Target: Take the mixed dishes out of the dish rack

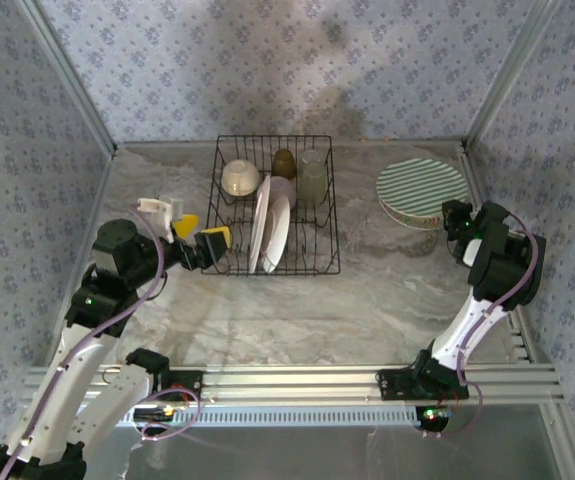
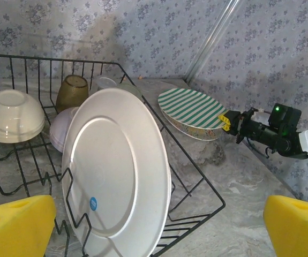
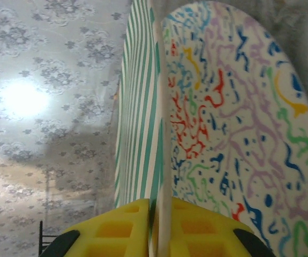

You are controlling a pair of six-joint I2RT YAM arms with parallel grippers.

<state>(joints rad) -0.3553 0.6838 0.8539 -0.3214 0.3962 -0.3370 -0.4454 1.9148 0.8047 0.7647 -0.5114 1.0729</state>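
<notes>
The upright plate [image 1: 270, 232] in the rack [image 1: 329, 200] is faced broadside by the nearby empty, wide-open left gripper [image 1: 200, 233]; the striped plate [image 1: 422, 185] is straddled at its rim by the right gripper [image 3: 159, 219], grip unclear.

Soft even light, with bright glare on the wallpaper [image 3: 22, 99].

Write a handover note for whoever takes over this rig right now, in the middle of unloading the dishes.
Left gripper: open, beside the dish rack, facing the white plates.
Right gripper: pads straddle the striped plate at its rim; grip unclear.
Under way: striped plate is tilted above a squiggle-patterned plate, right of the rack.
To do: white plates, cream bowl, lilac bowl, olive cup and pale glass are in the rack.
</notes>
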